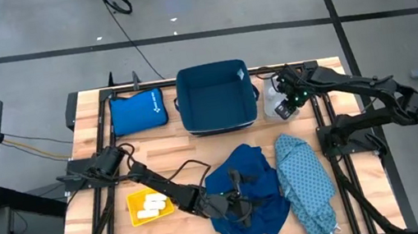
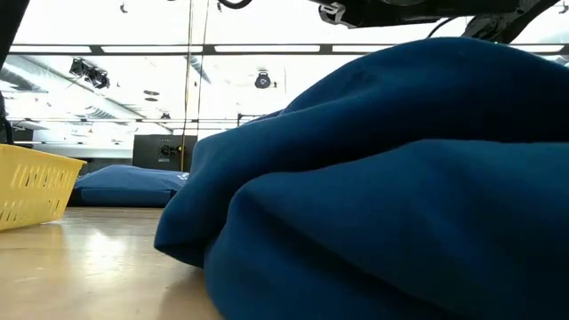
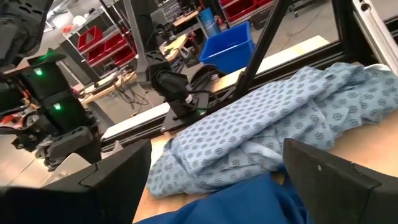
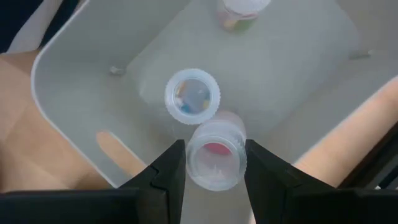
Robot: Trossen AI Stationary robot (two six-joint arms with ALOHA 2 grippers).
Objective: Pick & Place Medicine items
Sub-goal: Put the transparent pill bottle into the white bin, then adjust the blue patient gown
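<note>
Surface: wooden top, both arms over it.
Blue bin: far centre, open-topped.
Dark cloth: heaped near centre; it fills the right of the low view.
Patterned cloth: just right of the dark cloth.
Pouch: flat, left of the bin.
Yellow tray: near left, holding pale packs.
White tub: right of the bin, holding round bottles.
Left hand: over the dark cloth, fingers spread, holding nothing.
Right hand: above the tub, clenched on a clear bottle.
Second bottle: just beside the held one.
Third bottle: at the tub's far wall.
Risk: the grip sits on a smooth round body, so the bottle may slip or swivel in carrying; its neighbour may be knocked over.
</note>
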